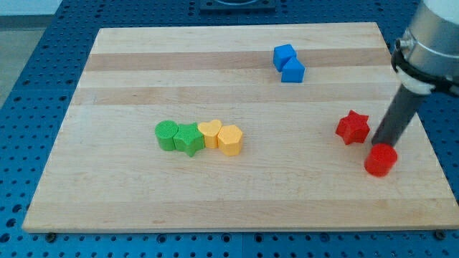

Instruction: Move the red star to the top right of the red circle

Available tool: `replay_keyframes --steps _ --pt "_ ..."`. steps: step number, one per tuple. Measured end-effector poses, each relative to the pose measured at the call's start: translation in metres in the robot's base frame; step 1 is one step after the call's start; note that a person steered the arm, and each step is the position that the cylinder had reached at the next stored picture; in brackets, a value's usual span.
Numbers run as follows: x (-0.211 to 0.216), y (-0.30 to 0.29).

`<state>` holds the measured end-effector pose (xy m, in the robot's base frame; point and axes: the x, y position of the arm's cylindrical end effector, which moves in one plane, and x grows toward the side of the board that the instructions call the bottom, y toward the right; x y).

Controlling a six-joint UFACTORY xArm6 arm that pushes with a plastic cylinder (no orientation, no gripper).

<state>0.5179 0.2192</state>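
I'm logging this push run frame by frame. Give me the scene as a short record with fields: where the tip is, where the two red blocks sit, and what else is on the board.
tip: between the two red blocks, just above the red circle
red star: at the view's right, left of the rod
red circle: below and right of the red star
star versus goal: star lies upper left of the circle, not upper right
blue blocks: two, touching, near the view's top
row at centre left: green circle, green star, yellow heart, yellow block
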Motion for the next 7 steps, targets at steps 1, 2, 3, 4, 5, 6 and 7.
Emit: replay_keyframes --steps 1,2,3,4,5,6,7 --pt "0.044 0.0" --pt "0.044 0.0" --pt "0.025 0.0" --pt "-0.054 0.006" --pt "-0.143 0.012" --pt "-0.172 0.006" --pt "-0.113 -0.076"
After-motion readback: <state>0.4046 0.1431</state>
